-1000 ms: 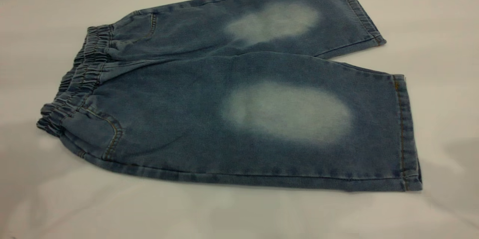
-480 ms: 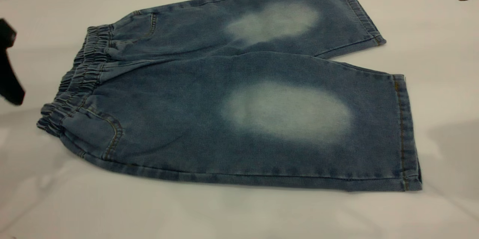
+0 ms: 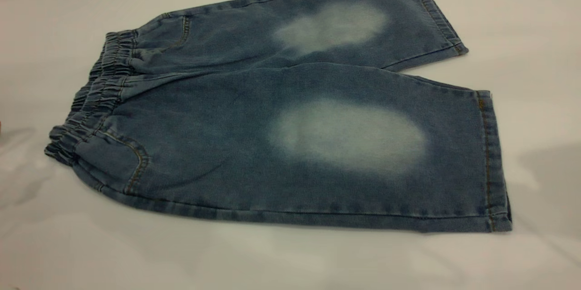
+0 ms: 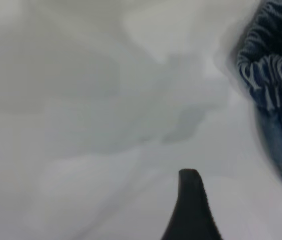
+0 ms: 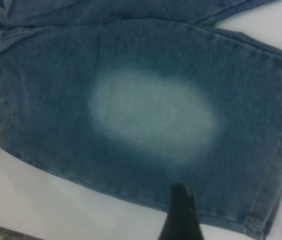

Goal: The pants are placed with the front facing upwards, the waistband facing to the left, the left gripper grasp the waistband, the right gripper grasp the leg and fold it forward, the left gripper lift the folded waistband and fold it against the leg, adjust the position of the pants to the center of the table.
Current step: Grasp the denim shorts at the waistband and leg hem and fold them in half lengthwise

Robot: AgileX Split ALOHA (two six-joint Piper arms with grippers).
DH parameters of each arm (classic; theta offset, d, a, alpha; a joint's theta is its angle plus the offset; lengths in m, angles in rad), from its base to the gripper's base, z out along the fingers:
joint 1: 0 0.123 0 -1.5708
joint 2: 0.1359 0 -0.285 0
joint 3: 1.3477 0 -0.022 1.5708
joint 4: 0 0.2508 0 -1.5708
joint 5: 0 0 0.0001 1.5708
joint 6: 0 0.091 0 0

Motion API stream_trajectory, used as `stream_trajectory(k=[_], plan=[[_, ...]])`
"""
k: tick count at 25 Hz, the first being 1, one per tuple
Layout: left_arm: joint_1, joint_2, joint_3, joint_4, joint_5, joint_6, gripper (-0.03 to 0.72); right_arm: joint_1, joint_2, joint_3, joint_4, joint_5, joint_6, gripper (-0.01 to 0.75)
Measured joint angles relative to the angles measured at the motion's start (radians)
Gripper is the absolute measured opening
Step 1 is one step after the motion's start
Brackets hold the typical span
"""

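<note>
Denim, flat and front-up, is what I have on the worktop (image 3: 290, 262): the pants (image 3: 281, 113) lie spread across its middle, with the waistband (image 3: 93, 99) at the left and both hems at the right; the long axis runs left to right, tipped a little so the hems sit slightly farther from me at the far leg; the near leg (image 3: 349, 145) shows its pale oval face up, and the far leg lies just beside it, touching along the inner seam.

Neither fold has begun, as I judge it; both tools are off the cloth. The left tool (image 4: 193, 210) hovers over bare worktop near the ruffled waistband, and I see only one dark fingertip of it, so I cannot tell how wide it stands; the right tool (image 5: 181, 215) hangs above the near edge of the near leg, again one fingertip showing, so its opening is also beyond me; a dark piece of that arm peeks in at the far right corner of the exterior view.

Risks from here, in my judgement: the elastic waistband is bunched and thick, so a shallow pinch could catch one layer only and let the rest slip; the near hem lies flush to the worktop, so a tool coming down badly could push the denim and skew the axis; uneven lifting by the two arms would twist the fold.
</note>
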Motion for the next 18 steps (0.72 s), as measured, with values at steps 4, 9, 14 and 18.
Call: stream_trajectory(k=[4, 9, 14, 18], plan=[[0.008, 0.08, 0.0, -0.196, 0.018, 0.177, 0.467, 0.0, 0.015, 0.001, -0.001, -0.003, 0.0, 0.462], [0.007, 0.141, -0.018, -0.369, -0.026, 0.306, 0.467, 0.0, 0.015, 0.002, 0.0, -0.005, 0.0, 0.461], [0.007, 0.199, -0.086, -0.389, 0.011, 0.284, 0.467, 0.0, 0.015, 0.002, 0.0, -0.007, 0.0, 0.462], [0.007, 0.25, -0.145, -0.383, 0.07, 0.267, 0.467, 0.0, 0.015, 0.002, 0.0, -0.007, 0.0, 0.462]])
